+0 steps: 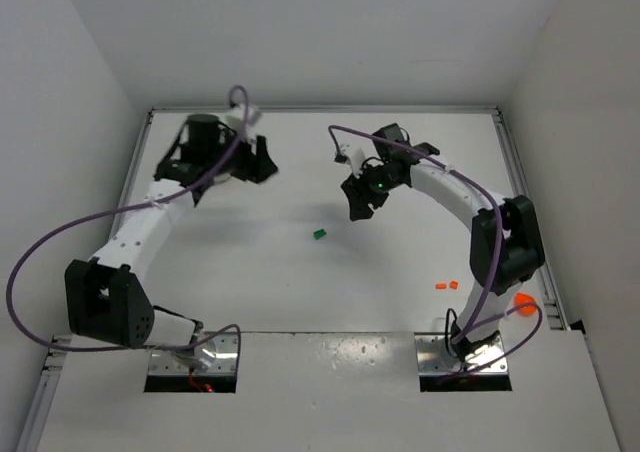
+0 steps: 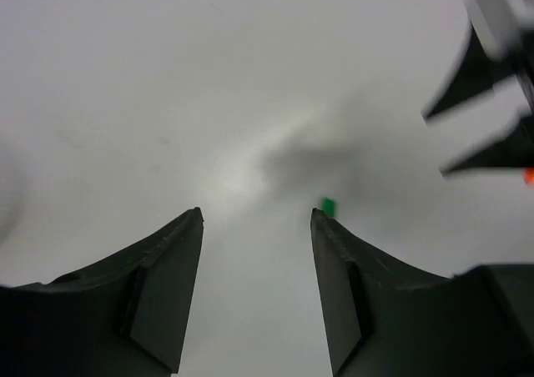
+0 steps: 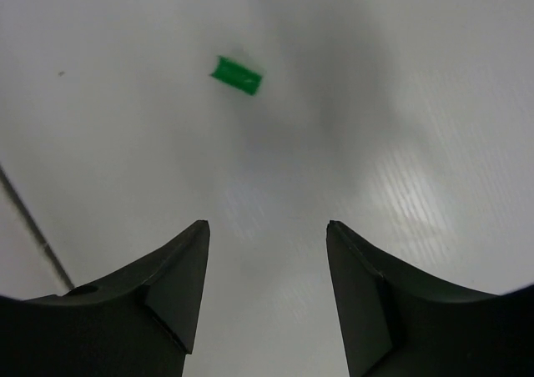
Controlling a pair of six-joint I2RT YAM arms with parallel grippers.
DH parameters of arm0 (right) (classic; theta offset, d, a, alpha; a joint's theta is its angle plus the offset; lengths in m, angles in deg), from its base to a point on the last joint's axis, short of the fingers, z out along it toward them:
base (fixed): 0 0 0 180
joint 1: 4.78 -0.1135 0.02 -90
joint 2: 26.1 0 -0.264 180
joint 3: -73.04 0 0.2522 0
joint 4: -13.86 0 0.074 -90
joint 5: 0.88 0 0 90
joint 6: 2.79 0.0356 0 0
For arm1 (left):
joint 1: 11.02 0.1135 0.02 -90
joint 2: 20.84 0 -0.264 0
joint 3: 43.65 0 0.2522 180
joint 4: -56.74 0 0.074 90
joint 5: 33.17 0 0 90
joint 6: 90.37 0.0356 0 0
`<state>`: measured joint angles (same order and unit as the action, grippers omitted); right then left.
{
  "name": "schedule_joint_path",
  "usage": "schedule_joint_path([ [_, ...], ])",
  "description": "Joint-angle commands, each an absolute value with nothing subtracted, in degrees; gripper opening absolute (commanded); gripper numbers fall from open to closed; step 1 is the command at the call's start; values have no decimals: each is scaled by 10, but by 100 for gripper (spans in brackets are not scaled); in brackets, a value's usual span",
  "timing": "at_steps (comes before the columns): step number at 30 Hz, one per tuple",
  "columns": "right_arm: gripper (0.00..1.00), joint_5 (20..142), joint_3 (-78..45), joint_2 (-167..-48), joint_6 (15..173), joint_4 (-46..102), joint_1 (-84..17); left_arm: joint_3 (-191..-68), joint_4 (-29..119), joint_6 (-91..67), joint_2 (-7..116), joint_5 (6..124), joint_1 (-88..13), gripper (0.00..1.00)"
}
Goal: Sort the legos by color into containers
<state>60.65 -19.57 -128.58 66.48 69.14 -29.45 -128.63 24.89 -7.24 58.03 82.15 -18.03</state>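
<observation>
Right gripper (image 3: 267, 223): jaws apart, nothing between them. Green brick (image 3: 237, 75) lies flat on the table (image 3: 417, 143) ahead of the fingertips and off to their left, not under the gap.

Risk 1: a straight descent from here closes on bare table, or the left finger lands on the brick and flicks it off. It looks tiny and light, so I expect it to skid on this smooth top. Its long axis runs roughly along the closing line, a bit skewed, so a squeeze may twist it out. Centre it first.

Left gripper (image 2: 257, 211): jaws apart, empty. The same brick sits just beyond its right fingertip.

Risk 2: both grippers point at that one brick from opposite sides. If both go in, fingers clash over it.

Farther off, behind the right gripper, close to the right arm's elbow (image 1: 512, 240): two small orange bricks (image 1: 446, 285) and a rounder orange piece (image 1: 522, 304).

Risk 3: an elbow sweep knocks them toward the table edge.

Risk 4: only the edge of a white dish in view, so I can't tell where a picked brick should go.
</observation>
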Motion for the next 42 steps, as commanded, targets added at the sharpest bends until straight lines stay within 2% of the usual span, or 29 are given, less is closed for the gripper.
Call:
schedule_joint_path([
  [1, 59, 678, -148, -1222, 790, 588, -261, -1224, 235, -33, 558, 834, -275, 60],
  [5, 61, 743, -77, -1178, 853, 571, -208, -1187, 229, -3, 582, 827, -344, 60],
  [10, 61, 736, -66, -1157, 858, 616, -99, -1179, 229, 17, 641, 800, -403, 59],
  [14, 61, 743, -73, -1136, 858, 651, -63, -1209, 235, -8, 699, 755, -436, 59],
  [25, 63, 703, -62, -1113, 879, 653, -23, -1233, 250, -61, 780, 600, -501, 58],
  [36, 63, 687, -68, -1123, 879, 659, -18, -1262, 256, -29, 848, 628, -501, 58],
  [42, 63, 677, -68, -1128, 879, 659, -13, -1273, 256, -18, 860, 636, -501, 52],
])
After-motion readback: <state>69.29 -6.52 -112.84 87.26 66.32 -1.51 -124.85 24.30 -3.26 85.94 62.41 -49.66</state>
